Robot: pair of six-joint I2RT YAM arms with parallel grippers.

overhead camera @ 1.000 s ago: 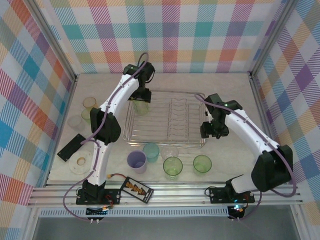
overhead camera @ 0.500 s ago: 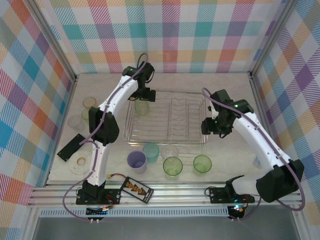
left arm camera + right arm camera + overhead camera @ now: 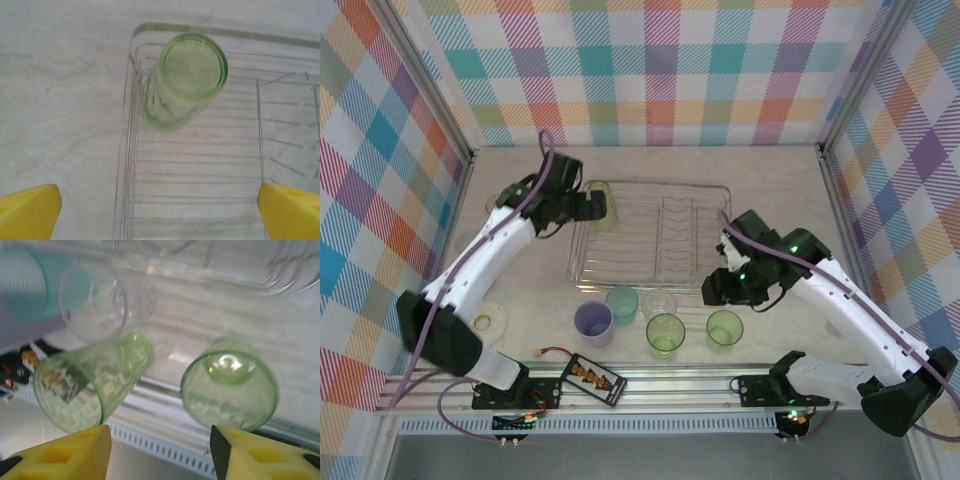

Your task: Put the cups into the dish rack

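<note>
While a light green cup (image 3: pixel 185 80), perhaps inverted, stands in the far-left corner of the dish rack (image 3: pixel 200 175), the left gripper (image 3: pixel 160 210) hangs just beside it, fingers spread wide, and the right gripper (image 3: pixel 160 450), fingers apart and empty, hovers near two green cups (image 3: pixel 227 385).

The pale table (image 3: pixel 770 190) bears the wire dish rack (image 3: pixel 660 184) and, just before it, a row of upright cups (image 3: pixel 665 334).
</note>
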